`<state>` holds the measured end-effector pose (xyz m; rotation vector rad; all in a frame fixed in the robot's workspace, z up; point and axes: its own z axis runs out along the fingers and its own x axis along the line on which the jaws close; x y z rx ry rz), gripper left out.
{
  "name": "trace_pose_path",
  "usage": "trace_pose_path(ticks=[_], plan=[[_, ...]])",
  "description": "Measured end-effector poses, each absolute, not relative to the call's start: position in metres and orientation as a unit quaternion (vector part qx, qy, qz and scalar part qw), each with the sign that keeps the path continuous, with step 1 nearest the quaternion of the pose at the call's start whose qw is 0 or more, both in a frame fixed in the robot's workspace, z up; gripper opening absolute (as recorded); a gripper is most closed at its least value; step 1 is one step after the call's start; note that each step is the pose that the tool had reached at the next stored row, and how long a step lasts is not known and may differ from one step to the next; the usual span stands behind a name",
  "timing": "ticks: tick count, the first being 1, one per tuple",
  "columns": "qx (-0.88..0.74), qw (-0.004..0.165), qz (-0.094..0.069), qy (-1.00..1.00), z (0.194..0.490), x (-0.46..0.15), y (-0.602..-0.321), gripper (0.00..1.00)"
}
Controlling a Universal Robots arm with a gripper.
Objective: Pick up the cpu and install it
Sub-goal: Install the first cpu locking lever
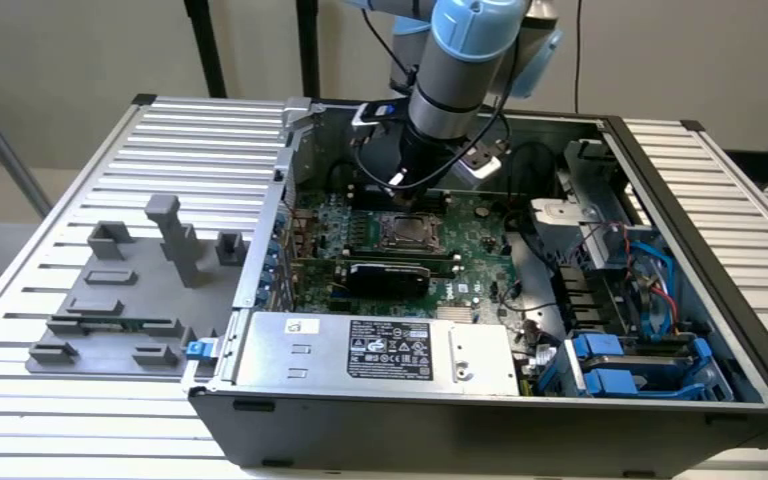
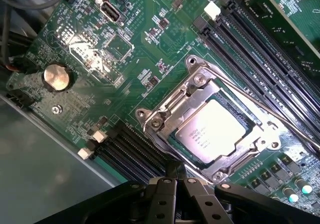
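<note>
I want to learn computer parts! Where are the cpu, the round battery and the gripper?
cpu (image 2: 212,132), wrist view, middle of its silver top.
coin battery (image 2: 55,77), wrist view, its shiny face.
gripper (image 2: 176,175), wrist view, fingertips.

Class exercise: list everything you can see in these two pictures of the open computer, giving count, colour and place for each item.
computer case: one, dark grey, lying open on the slatted table
slatted table: one, pale grey, under everything
motherboard: one, green, on the case floor
cpu: one, silver-grey, lying in the metal socket frame on the motherboard
coin battery: one, silver, on the motherboard
power supply: one, silver with a black label, at the case's near edge
drive caddies: blue, count unclear, at the exterior view's right
fixture tray: one, grey, on the table at the exterior view's left
gripper: one, black, shut, empty, above the board beside the socket
</note>
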<state>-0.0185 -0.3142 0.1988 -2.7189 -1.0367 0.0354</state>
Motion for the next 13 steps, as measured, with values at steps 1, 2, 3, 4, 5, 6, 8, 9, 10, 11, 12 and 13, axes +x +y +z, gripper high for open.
trace_pose_path(ticks=[1,2,3,4,5,6,8,9,10,11,12,13], plan=[[-0.928,0.116,0.012,-0.354,0.199,-0.017,-0.314,0.11],[-0.928,0.116,0.012,-0.354,0.199,-0.016,-0.314,0.11],[-0.928,0.116,0.012,-0.354,0.199,-0.015,-0.314,0.11],[-0.928,0.116,0.012,-0.354,0.199,-0.014,-0.314,0.11],[-0.928,0.116,0.012,-0.354,0.199,-0.013,-0.314,0.11],[-0.928,0.116,0.012,-0.354,0.199,-0.011,-0.314,0.11],[-0.928,0.116,0.012,-0.355,0.199,-0.009,-0.314,0.11],[-0.928,0.116,0.012,-0.355,0.199,-0.008,-0.314,0.11],[-0.928,0.116,0.012,-0.355,0.199,-0.007,-0.314,0.11],[-0.928,0.116,0.012,-0.355,0.199,-0.006,-0.314,0.11],[-0.927,0.116,0.012,-0.356,0.199,-0.005,-0.314,0.11],[-0.927,0.116,0.012,-0.356,0.199,-0.004,-0.314,0.11]])
